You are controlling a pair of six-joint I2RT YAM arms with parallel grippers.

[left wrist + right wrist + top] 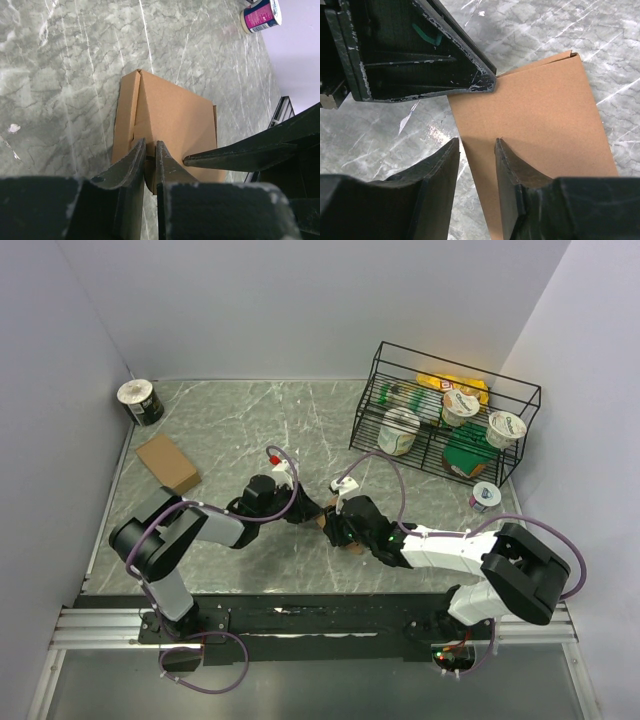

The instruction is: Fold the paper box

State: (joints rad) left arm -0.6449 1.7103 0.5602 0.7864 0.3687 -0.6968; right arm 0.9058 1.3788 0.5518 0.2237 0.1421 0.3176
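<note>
The paper box is a small, flat, brown cardboard piece lying on the marble table, with one long side flap folded up. My left gripper is shut on a rounded tab at the box's near edge. My right gripper stands open over the box, one fingertip above the cardboard and the other above the table. In the top view the two grippers meet at mid-table, and only a sliver of the box shows between them.
A second, fully formed brown box lies at the left. A tin stands in the far left corner. A black wire rack with cups and packets stands at the back right, with a small cup in front of it.
</note>
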